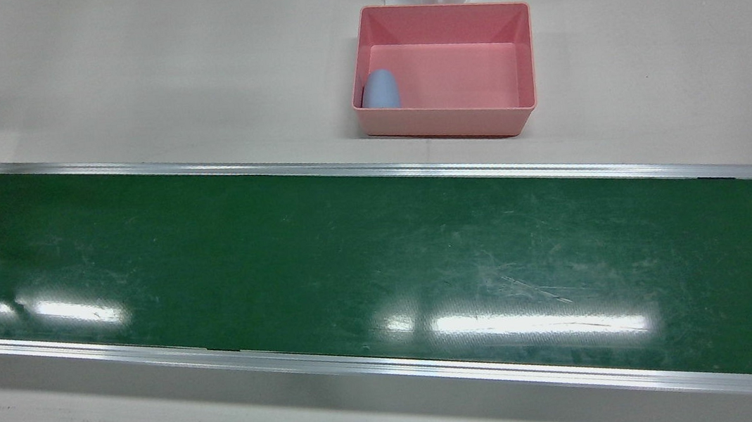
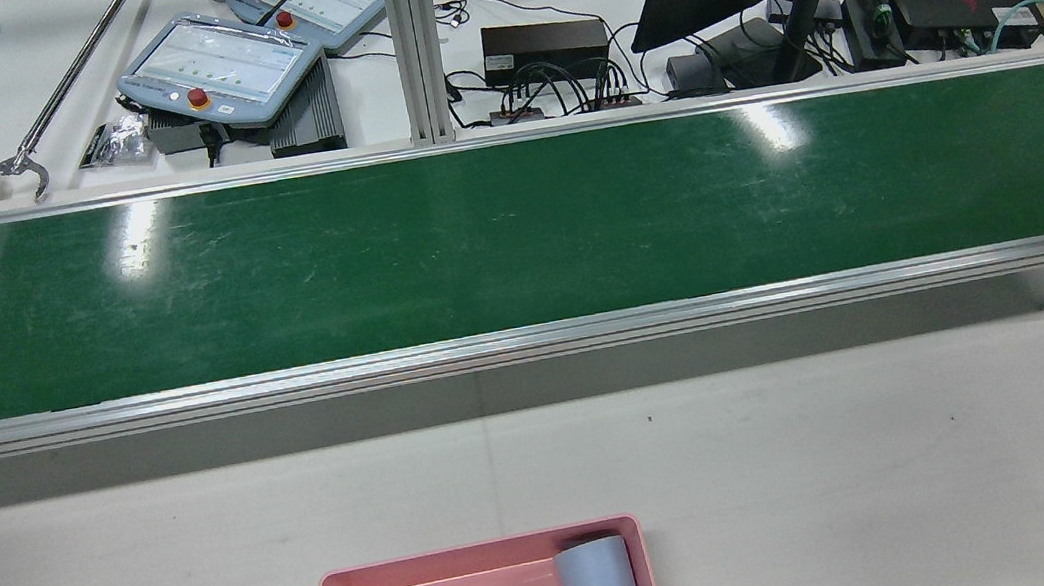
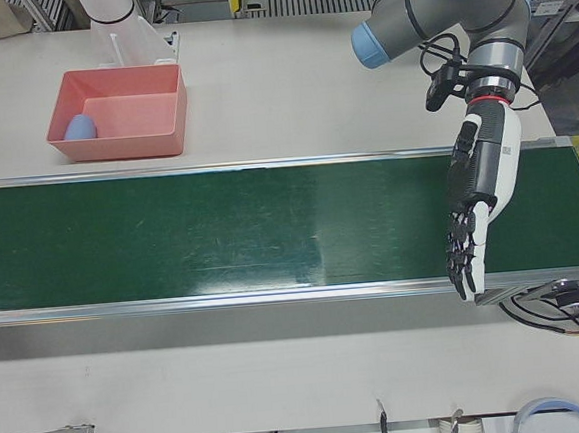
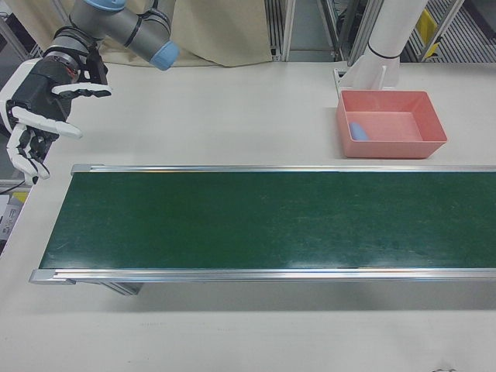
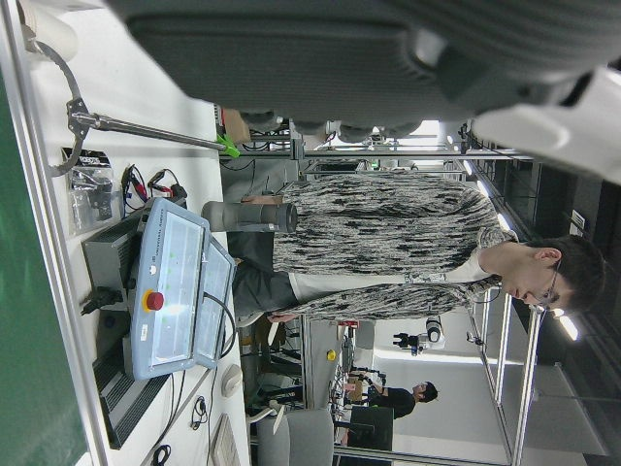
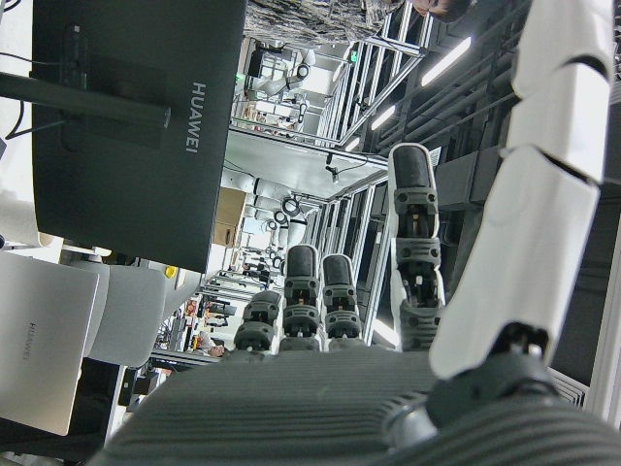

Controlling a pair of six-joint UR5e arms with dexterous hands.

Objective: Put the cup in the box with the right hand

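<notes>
one cup (image 1: 380, 89), one box (image 1: 518, 32), one belt (image 1: 381, 260), two hands (image 3: 479, 197) (image 4: 39, 116).

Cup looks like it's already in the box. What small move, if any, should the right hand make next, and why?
Probably none beyond finishing its move to park. The blue cup lies on its side inside the pink box, and the right hand is open, empty, and far off past the end of the green belt, so the task appears done.
</notes>
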